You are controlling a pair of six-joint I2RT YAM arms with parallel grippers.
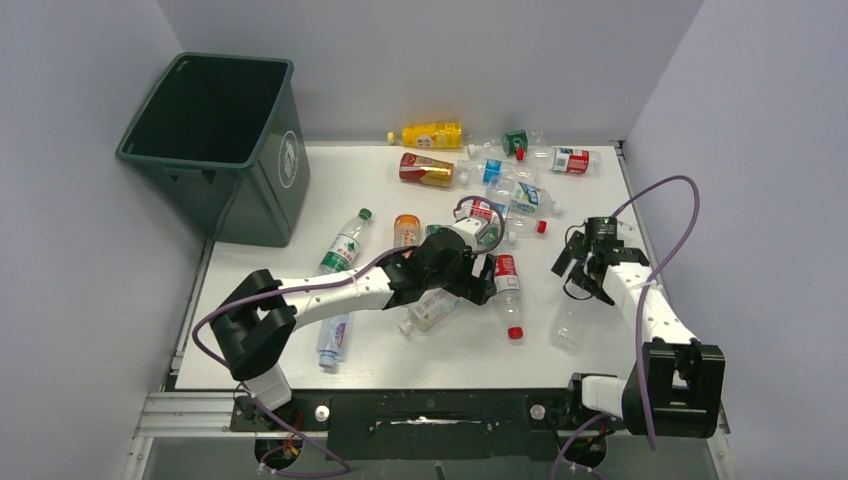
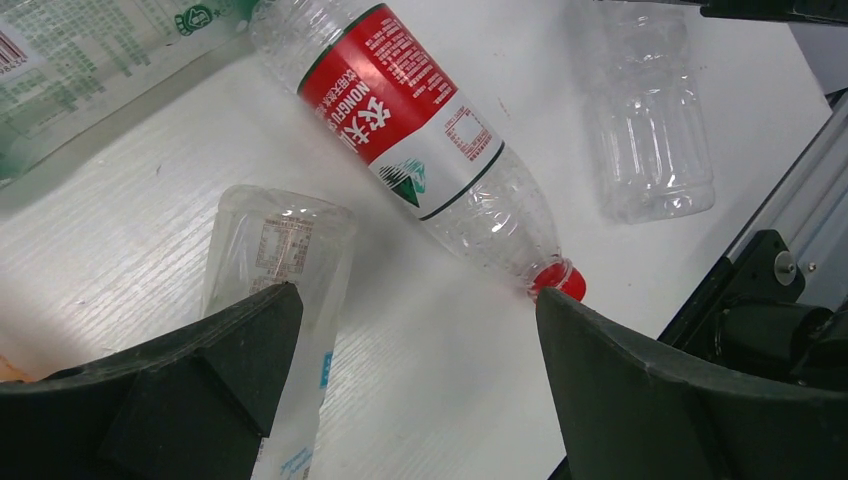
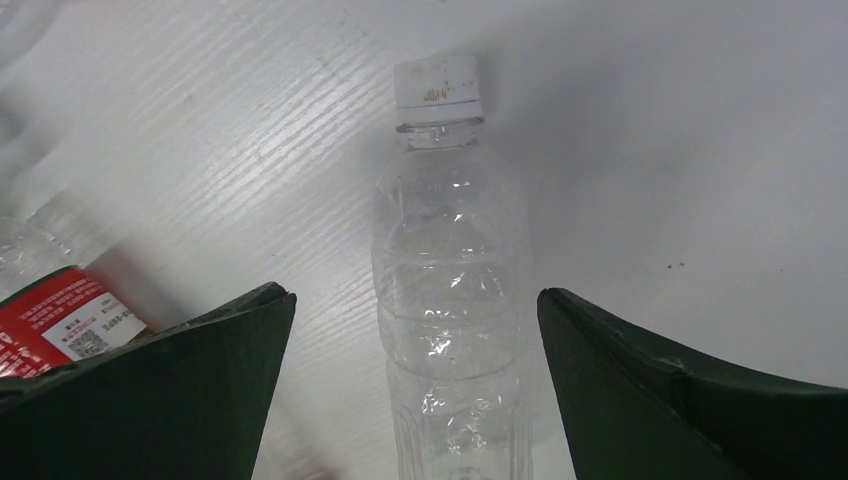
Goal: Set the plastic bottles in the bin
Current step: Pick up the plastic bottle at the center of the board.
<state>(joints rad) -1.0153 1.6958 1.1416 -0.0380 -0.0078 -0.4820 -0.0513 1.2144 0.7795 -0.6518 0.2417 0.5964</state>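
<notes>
The dark green bin (image 1: 215, 140) stands at the far left corner. Plastic bottles lie scattered on the white table. My left gripper (image 1: 482, 283) is open and empty, low over the table (image 2: 420, 295), between a clear bottle with a white label (image 2: 275, 270) and a red-labelled, red-capped bottle (image 2: 400, 110). My right gripper (image 1: 582, 275) is open and empty. In the right wrist view (image 3: 415, 300) a clear unlabelled bottle with a white cap (image 3: 450, 300) lies lengthwise between its jaws, untouched. That bottle also shows in the top view (image 1: 572, 325).
A green-capped bottle (image 1: 345, 245), a blue-labelled one (image 1: 332, 340) and an orange one (image 1: 407, 230) lie left of centre. A yellow bottle (image 1: 430, 135), a red-gold one (image 1: 428, 170) and several clear ones lie at the back. Grey walls close in on three sides.
</notes>
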